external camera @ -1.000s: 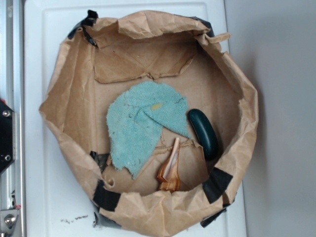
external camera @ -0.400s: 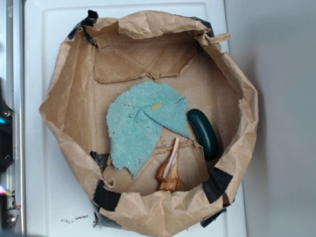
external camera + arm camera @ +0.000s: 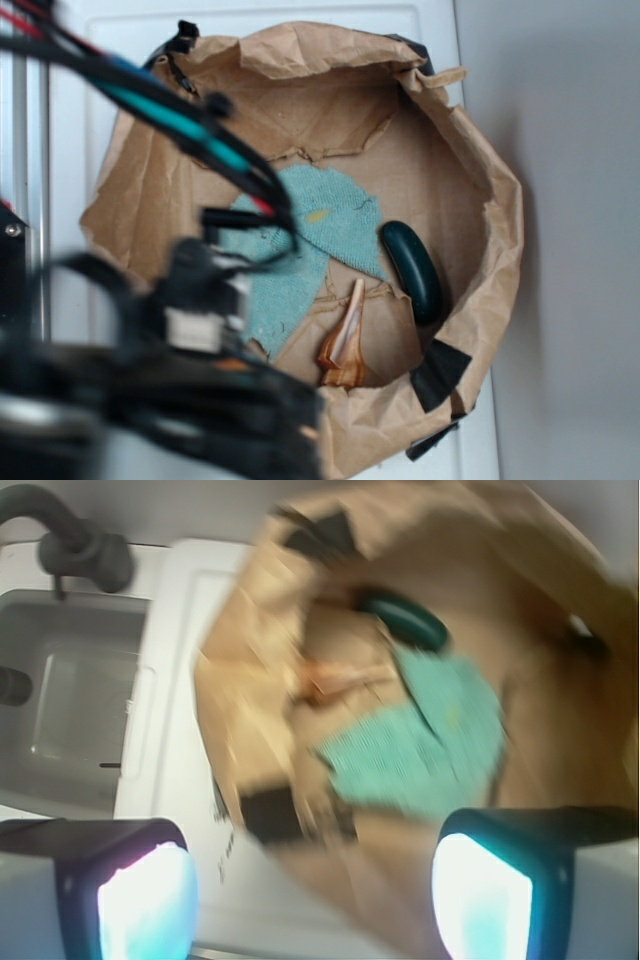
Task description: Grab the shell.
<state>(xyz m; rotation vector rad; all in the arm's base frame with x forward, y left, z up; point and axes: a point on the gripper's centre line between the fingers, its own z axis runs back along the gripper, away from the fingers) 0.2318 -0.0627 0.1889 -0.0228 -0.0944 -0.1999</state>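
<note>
a: where's the shell?
b: lying in the paper basket, near its front wall, between the teal cloth and the dark green oval.
a: and the gripper?
b: above the basket's edge, jaws spread apart, holding nothing.

Black robot arm w/ cables blurred at lower left; gripper jaws spread wide apart, nothing between.

Exterior view looks straight down on the paper bag; wrist view sees it obliquely, nearer, blurred.
</note>
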